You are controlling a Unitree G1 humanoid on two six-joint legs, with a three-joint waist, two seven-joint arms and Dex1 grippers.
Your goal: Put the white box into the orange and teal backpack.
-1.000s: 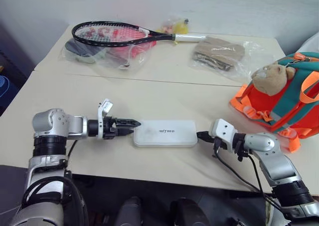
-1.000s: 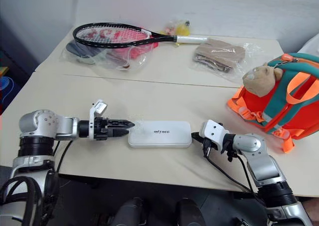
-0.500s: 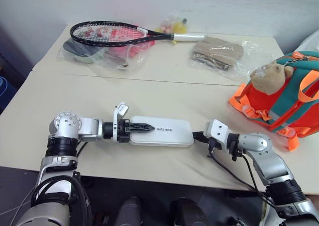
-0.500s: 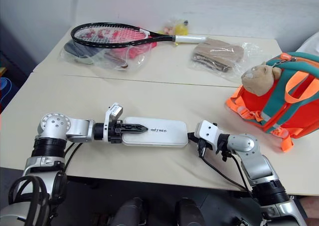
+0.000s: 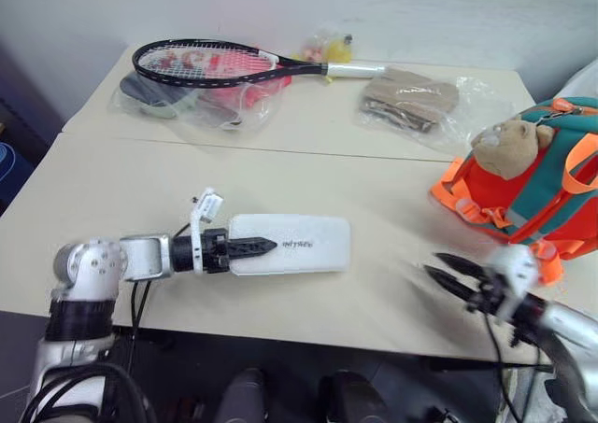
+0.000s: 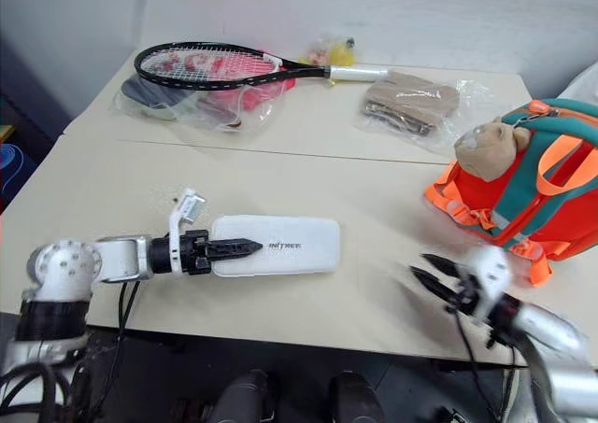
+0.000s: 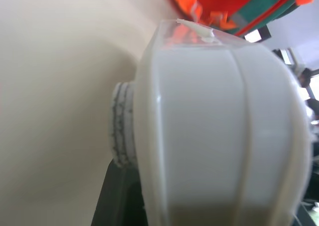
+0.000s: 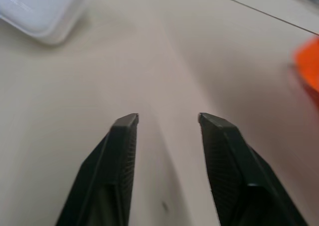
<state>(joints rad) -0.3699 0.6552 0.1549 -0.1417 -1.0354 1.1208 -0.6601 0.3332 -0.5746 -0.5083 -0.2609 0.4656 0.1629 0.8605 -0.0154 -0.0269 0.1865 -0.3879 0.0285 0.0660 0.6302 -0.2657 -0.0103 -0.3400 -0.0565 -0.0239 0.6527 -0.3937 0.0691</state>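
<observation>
The white box (image 5: 290, 245) is held just above the surface near its front edge, toward the left, with its long side running across. The left gripper (image 5: 264, 246) is clamped on the box's left end, one black finger lying over the top face. In the left wrist view the box's end (image 7: 219, 136) sits right against the camera with orange fabric beyond it.

To the right of the box a broad stretch of bare surface reaches as far as the orange and teal backpack (image 5: 542, 190), which stands at the right edge with its bear head (image 5: 505, 148) facing inward. The right gripper (image 5: 448, 274) hovers over the front right corner, near the backpack's lower straps, its two fingers (image 8: 122, 151) spread with a clear gap and nothing between them.

A seam crosses the surface behind the box. Along the back edge lie one tennis racket (image 5: 210, 63) resting on one clear bag (image 5: 187, 101) of dark and red items, one small yellow bag (image 5: 327, 48), and one clear bag of tan cloth (image 5: 411, 96). There is one box, one backpack and two grippers.

Since a second ago, the box has shifted left and away from the right gripper, which had been shut against its right end. That gripper has since opened and pulled away to the right.
</observation>
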